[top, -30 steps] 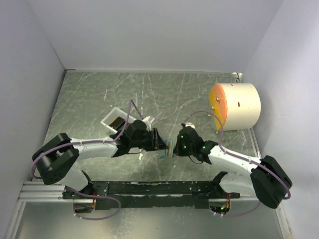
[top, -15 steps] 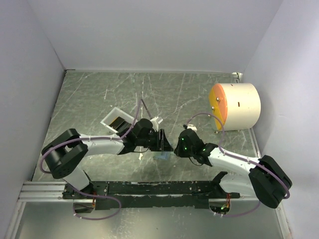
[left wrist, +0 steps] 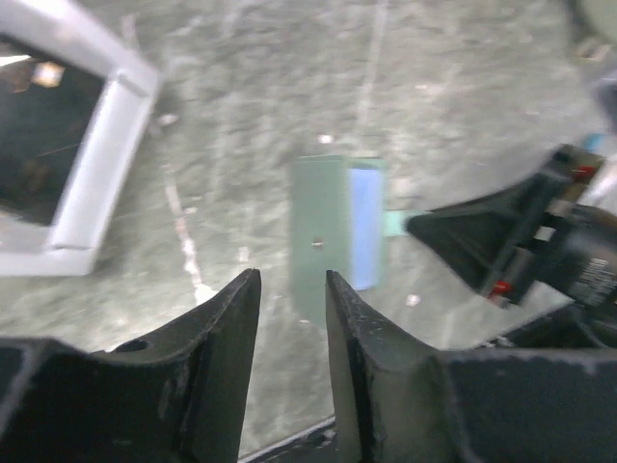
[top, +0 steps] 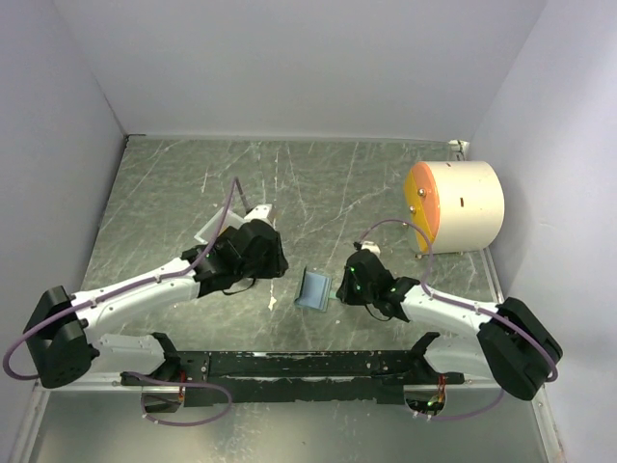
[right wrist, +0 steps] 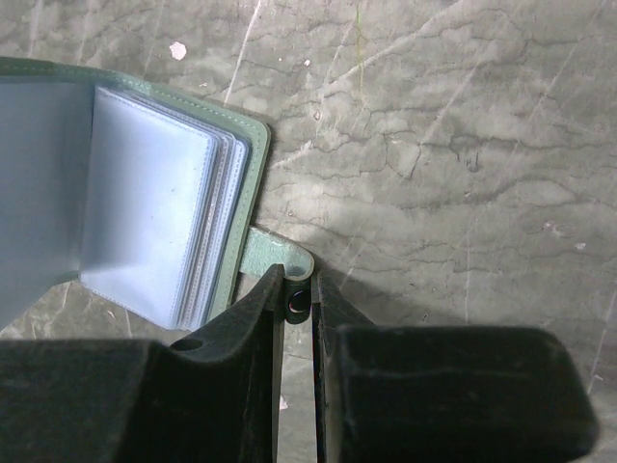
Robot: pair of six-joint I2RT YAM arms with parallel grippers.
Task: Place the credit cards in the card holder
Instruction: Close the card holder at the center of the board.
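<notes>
**Top view:** Your left gripper [top: 270,262] hangs over the grey marbled table [top: 337,183], left of centre. A white tray [top: 258,211] is mostly hidden behind its arm on the far side. The card holder [top: 313,287] is open near the centre, blue inside showing. Your right gripper [top: 335,292] meets its right edge. A white drum with an orange face [top: 458,205] sits at the far right.

**Left wrist view:** The fingers [left wrist: 227,357] stand partly apart with nothing between them. Beyond them is the card holder, and the right gripper's tip is on its snap tab [left wrist: 393,224]. To the left, the tray's dark contents [left wrist: 39,145] are too blurred to make out.

**Right wrist view:** The fingers are nearly closed, pinching the green snap tab. The holder's clear sleeves fan out to the left.
</notes>
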